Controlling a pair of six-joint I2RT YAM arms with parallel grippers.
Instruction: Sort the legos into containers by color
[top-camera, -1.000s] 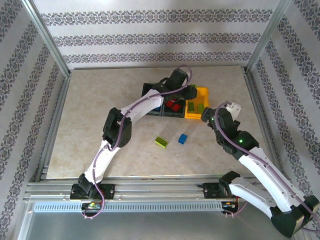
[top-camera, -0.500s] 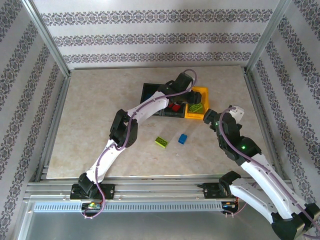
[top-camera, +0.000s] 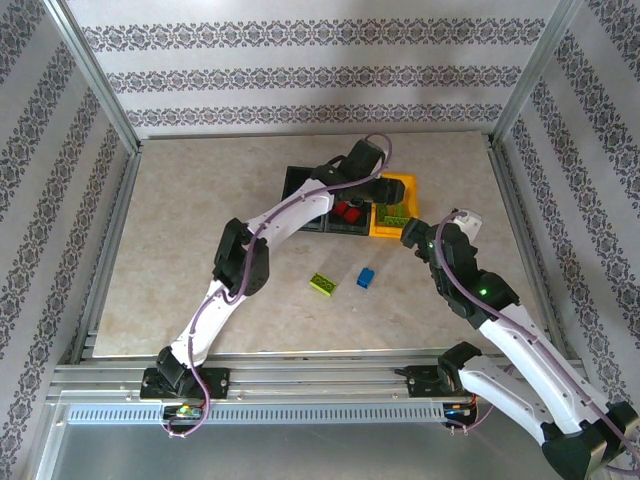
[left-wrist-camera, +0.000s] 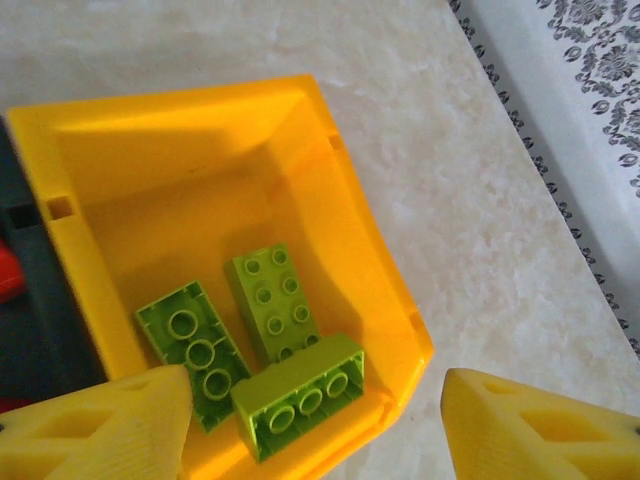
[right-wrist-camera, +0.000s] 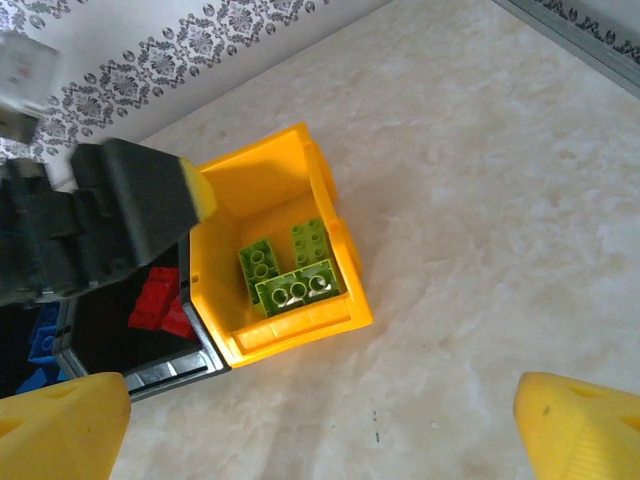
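Left jaws gape over green legos (left-wrist-camera: 297, 396) in yellow container (left-wrist-camera: 180, 170).

Three bins (right-wrist-camera: 290, 325), four green bricks (left-wrist-camera: 275, 300)

Nothing readable is showing in any view. The lime legos (left-wrist-camera: 270, 300) are carrying no lettering that can be made out, the yellow container (left-wrist-camera: 340, 225) is bearing no label, and the wallpaper (top-camera: 300, 78) is displaying only a repeating ornamental pattern.
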